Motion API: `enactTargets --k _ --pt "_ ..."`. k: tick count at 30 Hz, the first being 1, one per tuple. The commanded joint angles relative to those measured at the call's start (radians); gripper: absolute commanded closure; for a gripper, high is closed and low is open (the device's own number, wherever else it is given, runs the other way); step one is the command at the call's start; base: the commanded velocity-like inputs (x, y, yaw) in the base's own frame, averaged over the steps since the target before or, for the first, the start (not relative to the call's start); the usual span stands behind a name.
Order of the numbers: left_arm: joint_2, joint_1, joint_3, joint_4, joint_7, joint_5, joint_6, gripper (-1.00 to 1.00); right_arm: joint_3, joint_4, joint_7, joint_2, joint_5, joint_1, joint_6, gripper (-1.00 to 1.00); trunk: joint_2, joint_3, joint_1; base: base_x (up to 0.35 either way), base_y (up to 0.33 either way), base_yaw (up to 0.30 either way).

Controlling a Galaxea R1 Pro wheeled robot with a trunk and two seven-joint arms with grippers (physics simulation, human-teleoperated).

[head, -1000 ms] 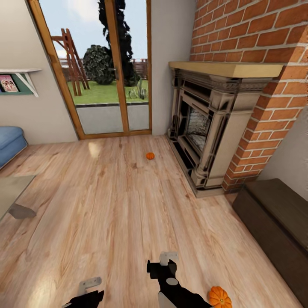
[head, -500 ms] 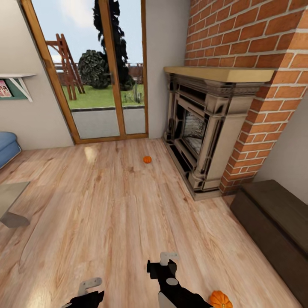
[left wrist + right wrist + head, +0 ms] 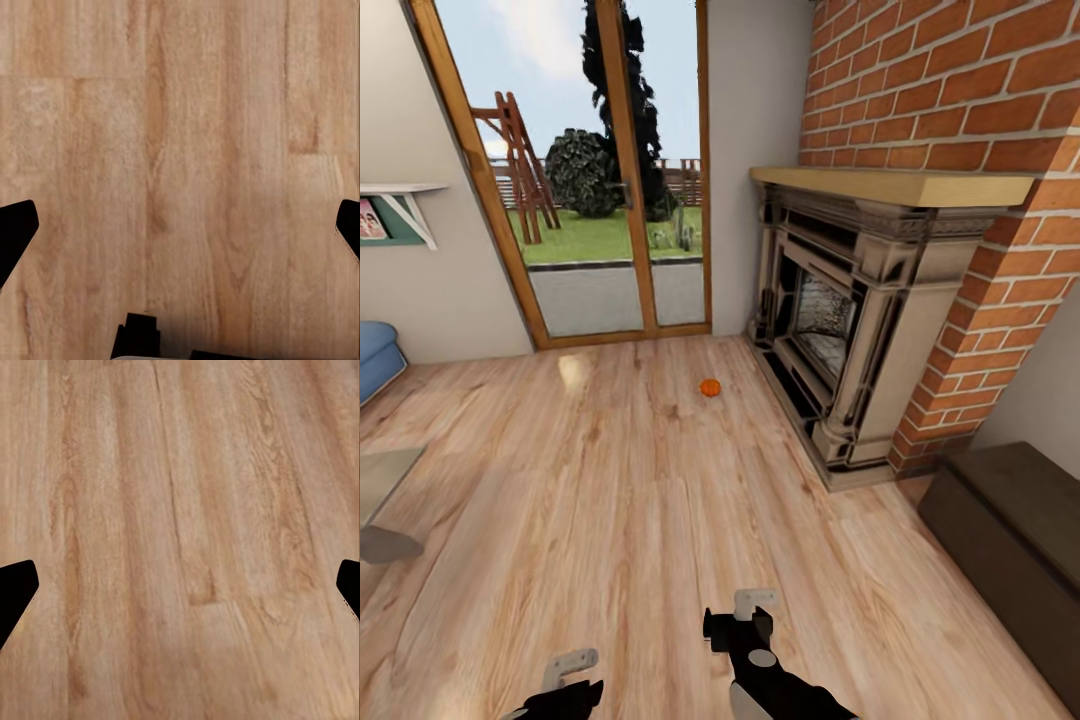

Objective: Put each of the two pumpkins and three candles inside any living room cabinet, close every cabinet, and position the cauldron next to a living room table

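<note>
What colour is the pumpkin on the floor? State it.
Orange; the pumpkin shows best in the head view.

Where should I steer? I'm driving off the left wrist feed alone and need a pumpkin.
Observer: Head view has one pumpkin on the wood floor ahead, near the left end of the fireplace.
Operator: And the cabinet to drop it in?
Observer: The dark-brown cabinet stands low at the right, just past the brick column beside the fireplace.
Operator: Is my right gripper free for the pick?
Observer: In the right wrist view the right gripper has its fingertips wide apart over bare floorboards, with nothing between them.
</note>
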Motion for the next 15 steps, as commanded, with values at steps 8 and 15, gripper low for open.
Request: enactTargets --k 8,15 --pt "0.002 -0.001 -0.008 -0.003 0.009 0.007 0.002 -1.00 0.008 0.001 -0.006 0.000 -0.010 -0.002 -0.007 -1.00 -0.001 0.011 0.001 0.330 0.050 0.000" --pt "0.002 -0.001 -0.008 -0.003 0.009 0.007 0.002 -1.00 0.008 0.001 -0.006 0.000 -0.010 -0.002 -0.007 -1.00 -0.001 0.012 0.001 0.320 0.158 0.000"
